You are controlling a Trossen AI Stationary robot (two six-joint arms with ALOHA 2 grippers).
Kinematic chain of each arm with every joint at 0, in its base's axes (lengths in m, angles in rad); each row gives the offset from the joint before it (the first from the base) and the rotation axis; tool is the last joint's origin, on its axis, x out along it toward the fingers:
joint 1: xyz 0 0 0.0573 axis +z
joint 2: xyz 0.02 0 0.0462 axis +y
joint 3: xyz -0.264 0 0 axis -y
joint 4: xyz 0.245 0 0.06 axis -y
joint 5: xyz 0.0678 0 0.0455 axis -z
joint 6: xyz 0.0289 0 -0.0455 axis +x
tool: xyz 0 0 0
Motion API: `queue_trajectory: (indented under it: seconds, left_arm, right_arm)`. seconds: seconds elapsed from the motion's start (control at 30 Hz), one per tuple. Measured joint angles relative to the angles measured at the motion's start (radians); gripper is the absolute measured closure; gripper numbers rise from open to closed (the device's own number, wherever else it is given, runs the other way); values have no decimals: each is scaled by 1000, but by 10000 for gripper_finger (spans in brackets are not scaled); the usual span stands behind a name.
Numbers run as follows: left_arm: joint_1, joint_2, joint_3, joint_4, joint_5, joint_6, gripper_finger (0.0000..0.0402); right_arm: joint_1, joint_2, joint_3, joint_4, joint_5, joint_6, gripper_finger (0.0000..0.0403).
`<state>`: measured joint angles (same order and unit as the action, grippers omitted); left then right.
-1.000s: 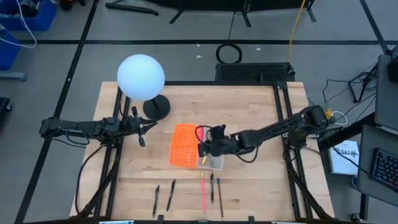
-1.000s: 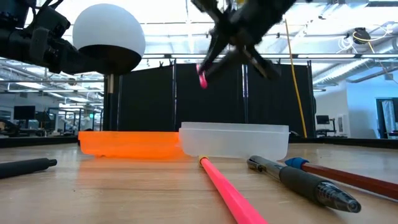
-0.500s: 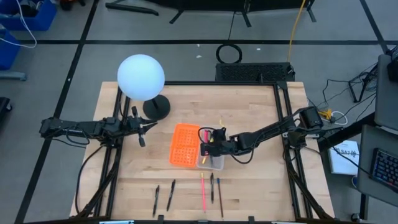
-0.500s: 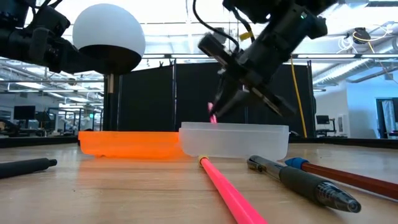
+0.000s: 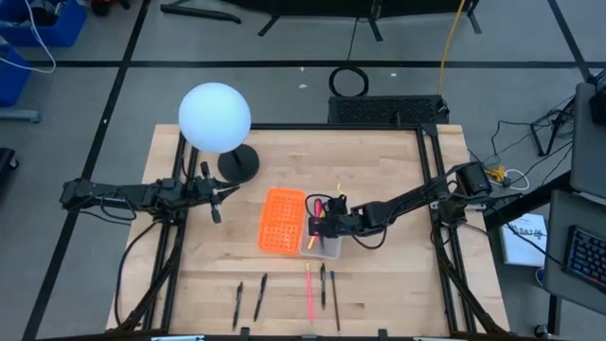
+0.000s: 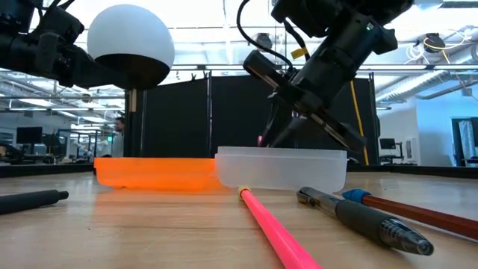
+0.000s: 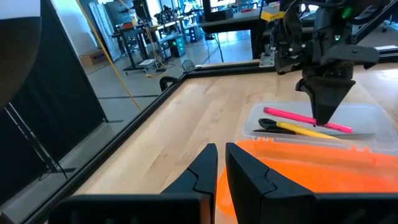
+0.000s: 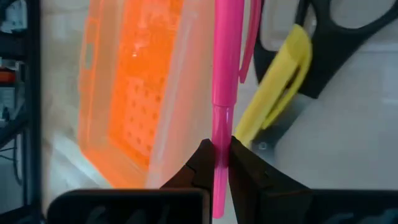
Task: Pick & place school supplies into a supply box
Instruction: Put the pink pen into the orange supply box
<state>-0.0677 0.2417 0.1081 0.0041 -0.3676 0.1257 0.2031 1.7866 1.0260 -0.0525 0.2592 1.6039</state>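
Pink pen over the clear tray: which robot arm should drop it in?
The right. Its claw is shut on the pink pen above the clear tray. The left claw waits beside the lamp.

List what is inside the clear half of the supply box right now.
The clear tray holds black-handled scissors, a yellow pen and a pink pen, the last pinched by the right gripper. The tray floor below the gripper is hidden.

Robotics lab: workbenches (image 7: 146,43), monitors (image 6: 388,143)
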Motion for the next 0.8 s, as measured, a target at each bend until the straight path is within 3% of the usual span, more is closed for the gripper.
queue_trajectory:
  seconds: [0.57,0.8]
  left_arm:
    - [1,0,0,-3,0,1,360]
    - [1,0,0,-10,0,1,360]
  right_arm:
    - [-7,46,0,49,-29,3,370]
    - [-8,42,1,105,-77,-69,354]
